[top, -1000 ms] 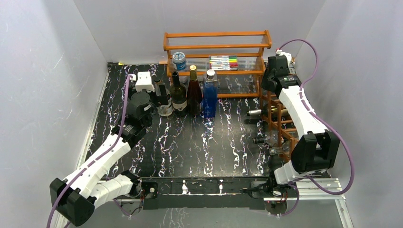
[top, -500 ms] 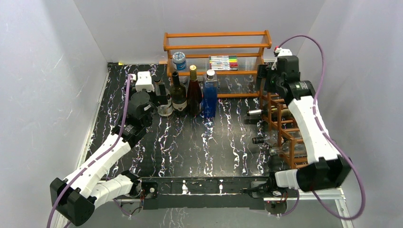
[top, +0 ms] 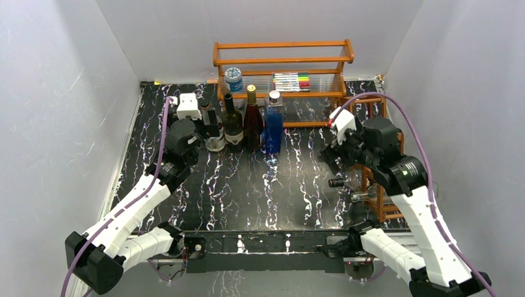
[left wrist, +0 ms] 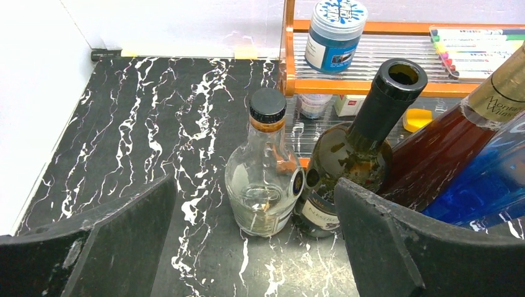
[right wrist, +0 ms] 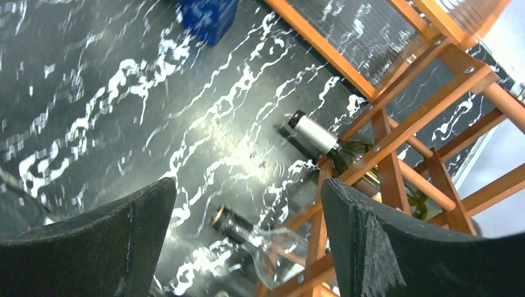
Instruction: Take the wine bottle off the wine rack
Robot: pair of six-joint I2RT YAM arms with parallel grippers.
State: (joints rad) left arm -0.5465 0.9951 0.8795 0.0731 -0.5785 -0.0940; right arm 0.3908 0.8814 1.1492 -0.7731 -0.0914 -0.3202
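Swung around from behind the wine rack (right wrist: 390,176), the right gripper (right wrist: 247,182) now hangs wide open facing it. The silver-capped wine bottle (right wrist: 314,133) lies in its cell, ungrasped. The left gripper (left wrist: 255,185) gapes idle. Grasping and withdrawal remain.

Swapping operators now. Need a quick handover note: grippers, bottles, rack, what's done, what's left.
Left gripper: open, empty, facing the standing bottles by the orange shelf.
Right gripper: open, empty, in front of the wine rack, touching nothing.
A silver-capped bottle and a clear bottle lie in the rack, necks sticking out toward the gripper.
Done: nothing pulled out yet.
Left: grip a neck, probably the silver-capped one, slide it out, set it on the table.
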